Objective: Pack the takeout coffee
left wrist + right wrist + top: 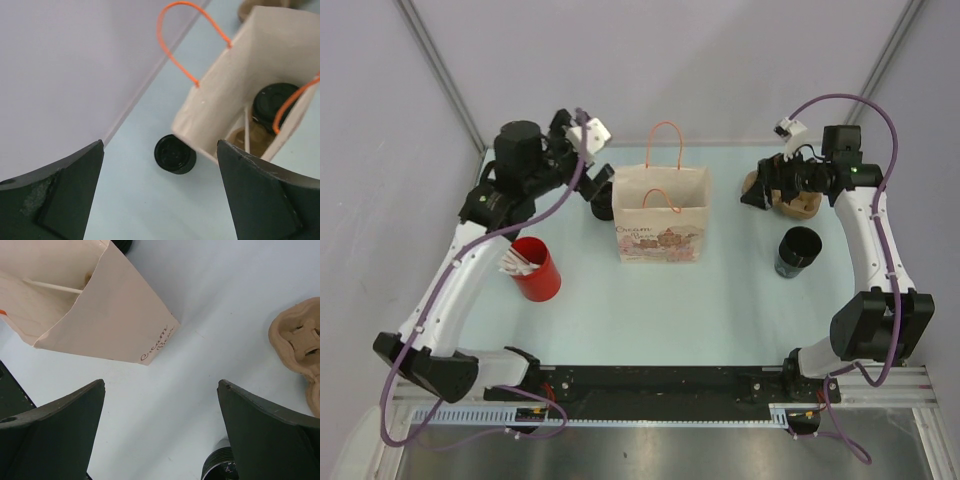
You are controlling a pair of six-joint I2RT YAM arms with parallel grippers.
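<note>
Only the left wrist shows a cup (274, 103) inside the bag (215, 116), beyond the released left gripper (160, 145). Past the right gripper (161, 385), also released, the tray (299, 342) is cut off.

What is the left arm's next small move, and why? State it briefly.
Probably draw the left gripper back from the black lidded cup. Its jaws are open and empty, and the cup stands inside the paper bag.
</note>
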